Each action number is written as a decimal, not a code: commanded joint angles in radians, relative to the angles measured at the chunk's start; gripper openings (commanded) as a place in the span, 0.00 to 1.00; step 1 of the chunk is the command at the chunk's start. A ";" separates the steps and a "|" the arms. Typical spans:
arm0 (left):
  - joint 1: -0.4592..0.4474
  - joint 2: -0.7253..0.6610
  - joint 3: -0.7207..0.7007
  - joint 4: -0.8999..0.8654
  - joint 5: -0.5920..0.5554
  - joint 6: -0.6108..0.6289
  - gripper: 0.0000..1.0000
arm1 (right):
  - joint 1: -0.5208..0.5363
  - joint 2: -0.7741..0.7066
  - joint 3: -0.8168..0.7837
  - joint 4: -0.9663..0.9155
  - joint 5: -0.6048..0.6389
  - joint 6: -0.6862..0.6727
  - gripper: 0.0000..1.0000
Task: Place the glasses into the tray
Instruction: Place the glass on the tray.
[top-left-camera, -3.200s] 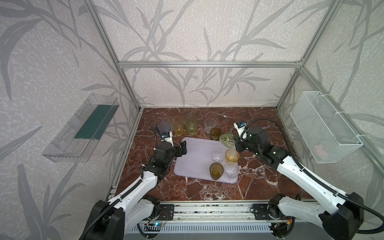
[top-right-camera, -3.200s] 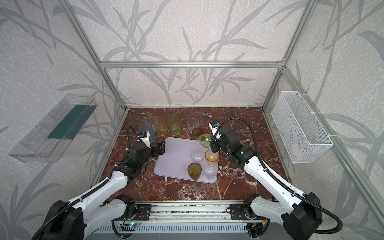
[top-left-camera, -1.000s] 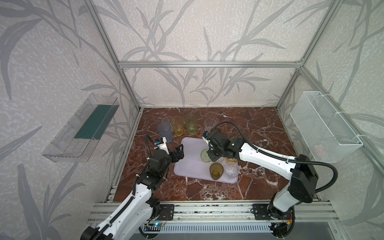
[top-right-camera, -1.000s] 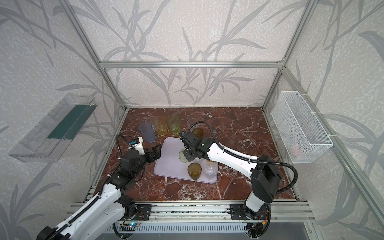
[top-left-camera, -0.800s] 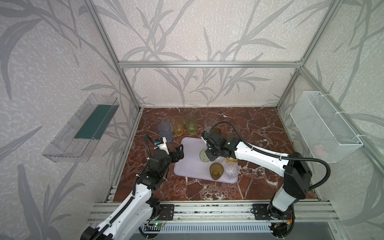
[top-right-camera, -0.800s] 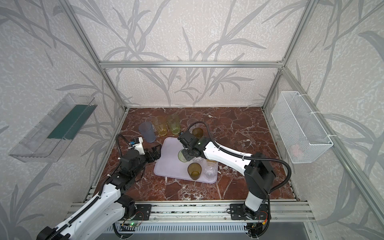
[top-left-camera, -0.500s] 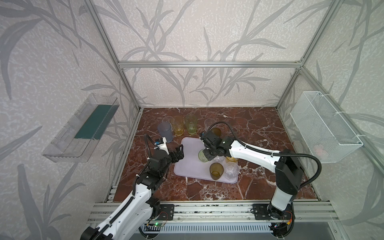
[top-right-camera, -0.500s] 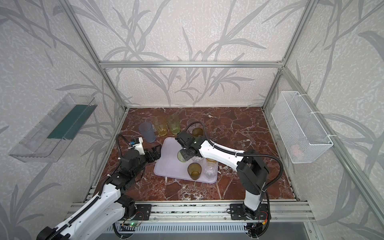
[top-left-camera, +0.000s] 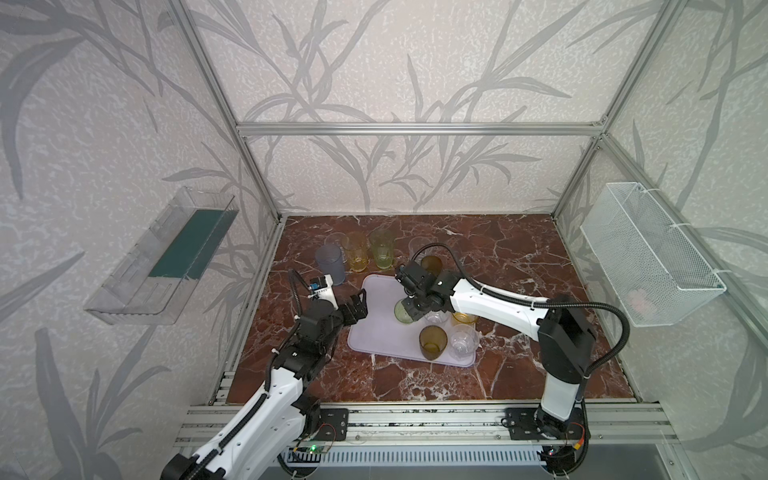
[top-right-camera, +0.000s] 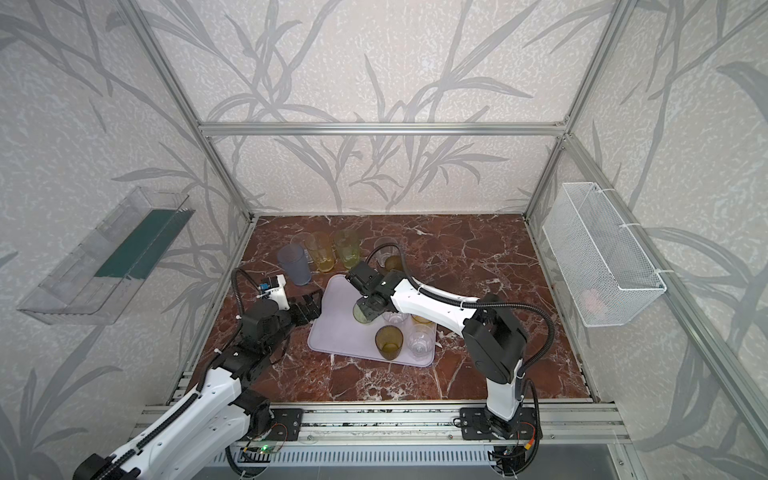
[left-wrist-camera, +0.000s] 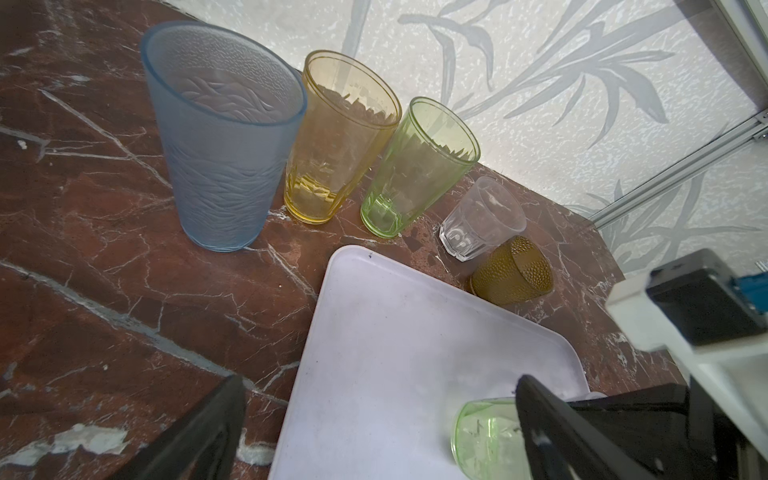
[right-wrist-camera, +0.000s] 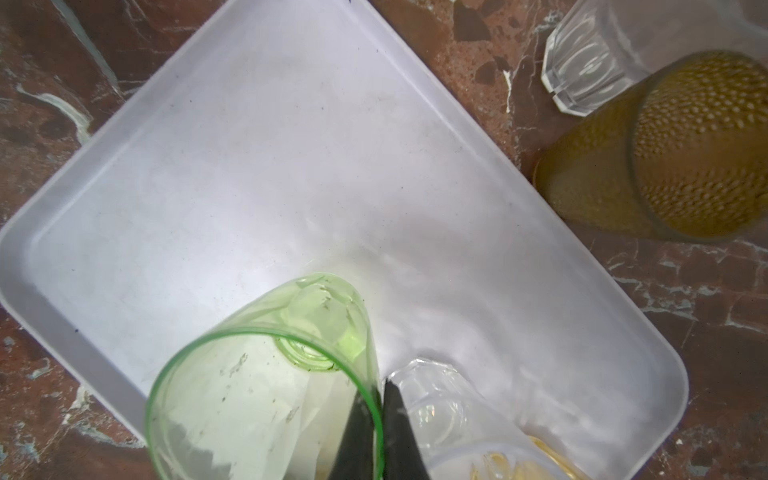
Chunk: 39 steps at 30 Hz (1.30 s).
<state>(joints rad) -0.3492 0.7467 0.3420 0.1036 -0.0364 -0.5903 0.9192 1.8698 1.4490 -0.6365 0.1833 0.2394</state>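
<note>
- In both top views your right hand (top-left-camera: 409, 308) pinches the rim of the short green glass (top-left-camera: 401, 312), which is tilted over the tray (top-left-camera: 374, 332) just beside a clear glass (top-left-camera: 435, 318) standing in it. Your left hand (top-left-camera: 358, 306) hovers spread wide at the tray's edge, holding nothing.
- In the left wrist view the tall grey-blue glass (left-wrist-camera: 224, 145), tall yellow glass (left-wrist-camera: 336, 141) and tall pale-green glass (left-wrist-camera: 415, 170) stand in a row on the surface (left-wrist-camera: 104, 291), outside the tray.
- In the right wrist view two black fingers (right-wrist-camera: 401, 436) clamp the green rim; you cannot tell whether the base touches the tray.
</note>
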 joint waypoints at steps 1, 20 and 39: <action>0.004 -0.023 -0.019 -0.010 -0.022 -0.016 0.99 | 0.010 0.022 0.037 -0.043 0.017 0.007 0.00; 0.004 -0.040 -0.027 -0.010 -0.031 -0.019 0.99 | 0.010 0.087 0.062 -0.076 -0.013 0.037 0.05; 0.004 -0.055 -0.032 -0.010 -0.031 -0.025 0.99 | 0.009 0.042 0.095 -0.064 -0.068 0.052 0.50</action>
<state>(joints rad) -0.3492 0.7013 0.3225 0.0956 -0.0521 -0.6029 0.9237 1.9533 1.5124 -0.6857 0.1314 0.2821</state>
